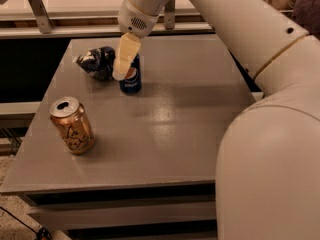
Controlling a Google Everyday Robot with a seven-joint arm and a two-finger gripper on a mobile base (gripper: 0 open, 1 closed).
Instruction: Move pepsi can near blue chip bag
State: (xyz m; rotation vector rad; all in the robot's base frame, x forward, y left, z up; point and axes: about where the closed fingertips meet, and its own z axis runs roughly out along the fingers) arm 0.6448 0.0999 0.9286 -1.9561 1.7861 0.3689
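The pepsi can [132, 79], dark blue with a round red, white and blue logo, stands upright at the back left of the grey table [175, 129]. Its base is at or just above the surface. The blue chip bag [96, 61] lies crumpled right beside it on the left, nearly touching. My gripper [127, 70] comes down from above and is open around the can's upper part. One cream finger [124, 56] covers the can's top left; the other finger is hidden behind the can.
A gold-orange can [73, 125] with script lettering stands upright near the table's front left. My large white arm [270, 134] fills the right side of the view. A metal rail [60, 29] runs behind the table.
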